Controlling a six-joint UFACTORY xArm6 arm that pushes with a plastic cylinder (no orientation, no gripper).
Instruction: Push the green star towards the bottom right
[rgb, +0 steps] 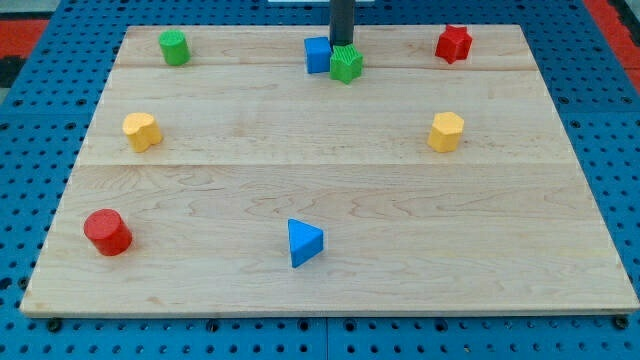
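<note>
Green star (346, 64) sits at desk's (330, 190) top edge, center, touching blue cube (318, 54) on its left. My tip (342, 45) is right behind star's top side, in contact w/ it. No fingers on this rod, so no open/shut state. Red star (453, 43) top right; green cylinder (174, 47) top left.
</note>
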